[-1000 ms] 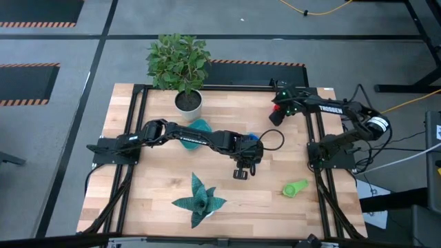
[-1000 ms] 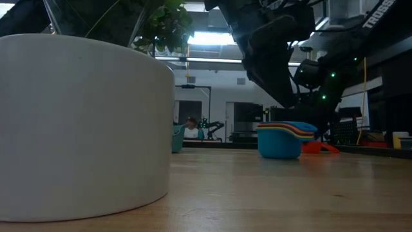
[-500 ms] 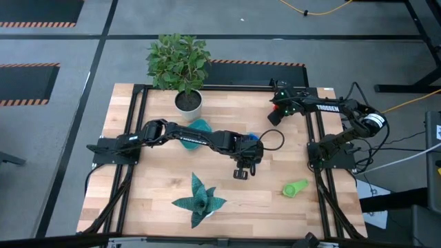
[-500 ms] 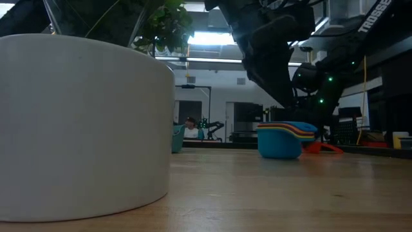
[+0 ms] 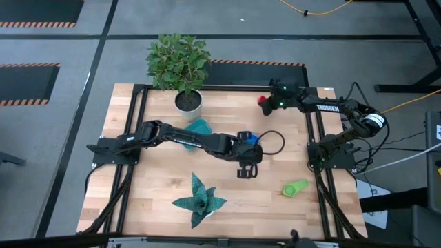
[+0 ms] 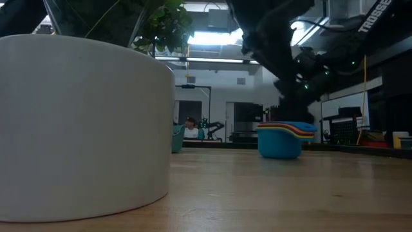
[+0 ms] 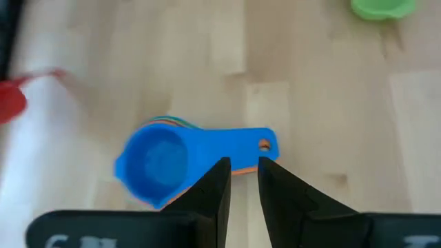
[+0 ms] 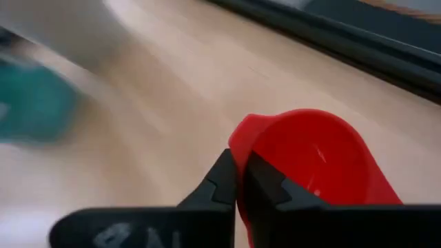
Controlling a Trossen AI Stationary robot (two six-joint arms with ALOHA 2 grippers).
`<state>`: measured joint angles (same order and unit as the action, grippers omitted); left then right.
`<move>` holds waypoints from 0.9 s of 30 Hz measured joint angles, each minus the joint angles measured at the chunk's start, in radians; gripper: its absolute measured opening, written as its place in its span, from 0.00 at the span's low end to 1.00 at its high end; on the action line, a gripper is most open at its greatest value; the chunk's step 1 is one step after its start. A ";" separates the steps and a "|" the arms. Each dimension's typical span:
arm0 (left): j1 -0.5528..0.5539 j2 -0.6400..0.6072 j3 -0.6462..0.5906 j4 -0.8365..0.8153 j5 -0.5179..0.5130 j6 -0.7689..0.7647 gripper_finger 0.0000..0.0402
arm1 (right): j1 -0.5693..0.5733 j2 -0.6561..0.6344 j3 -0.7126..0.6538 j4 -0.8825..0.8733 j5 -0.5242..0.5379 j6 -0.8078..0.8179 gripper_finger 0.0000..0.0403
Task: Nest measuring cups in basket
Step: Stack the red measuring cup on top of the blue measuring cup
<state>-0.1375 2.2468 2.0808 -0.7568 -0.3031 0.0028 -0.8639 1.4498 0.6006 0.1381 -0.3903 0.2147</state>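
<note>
From above we see the white plant pot [image 5: 188,103] at the far edge of the desk [image 5: 158,186]; the teal basket [image 5: 199,127] lies just in front of it, partly under the left arm. Right of the basket, the left gripper [image 5: 247,162] hangs over the stack of nested cups [image 5: 251,138], only a sliver of blue showing there. The left wrist view gives us the blue cup [image 7: 165,162] on top, orange edges beneath, with the jaws narrowly parted above its handle and not touching it. Far right of the pot, the right gripper [image 5: 270,103] has its jaws clamped on the rim of the red cup [image 8: 317,162], plain only in its wrist view. The green cup [image 5: 295,188] lies well apart toward the near right. On the right arm we read "TROSSEN". The low view shows a person [image 6: 190,129] in the room behind.
</note>
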 joint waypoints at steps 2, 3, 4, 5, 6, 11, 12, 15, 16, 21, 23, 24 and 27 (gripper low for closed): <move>-0.010 -0.016 0.000 -0.022 -0.061 -0.031 0.17 | 0.000 0.000 0.002 0.092 -0.108 0.093 0.03; -0.014 -0.019 0.001 -0.017 -0.095 -0.049 0.17 | 0.001 0.000 0.008 0.130 -0.155 0.136 0.04; -0.017 -0.020 0.002 -0.015 -0.131 -0.064 0.17 | 0.000 0.000 0.016 0.166 -0.199 0.174 0.04; -0.021 -0.020 0.002 -0.022 -0.164 -0.083 0.17 | 0.000 0.000 0.026 0.201 -0.239 0.211 0.05; -0.026 -0.024 0.000 -0.037 -0.196 -0.099 0.17 | 0.000 0.000 0.037 0.223 -0.272 0.241 0.05; -0.042 -0.041 0.002 -0.072 -0.386 -0.221 0.17 | 0.014 0.000 0.099 0.269 -0.405 0.331 0.04; -0.044 -0.041 0.001 -0.087 -0.435 -0.259 0.17 | 0.020 0.000 0.109 0.271 -0.424 0.339 0.04; -0.048 -0.042 0.000 -0.090 -0.581 -0.354 0.17 | 0.043 0.000 0.134 0.270 -0.454 0.361 0.04; -0.048 -0.043 0.000 -0.090 -0.618 -0.379 0.17 | 0.051 0.000 0.142 0.270 -0.465 0.361 0.05; -0.034 -0.043 0.000 -0.089 -0.664 -0.473 0.17 | 0.095 0.000 0.163 0.276 -0.518 0.394 0.04; -0.025 -0.043 0.000 -0.090 -0.646 -0.506 0.17 | 0.110 0.000 0.171 0.295 -0.539 0.415 0.04; -0.023 -0.043 0.000 -0.090 -0.638 -0.514 0.17 | 0.117 0.000 0.174 0.311 -0.546 0.436 0.04; -0.019 -0.055 0.000 -0.096 -0.623 -0.516 0.17 | 0.128 0.000 0.174 0.382 -0.549 0.508 0.05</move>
<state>-0.1570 2.1914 2.0808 -0.8524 -0.9262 -0.5135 -0.7363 1.4502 0.7746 0.5203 -0.9388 0.7230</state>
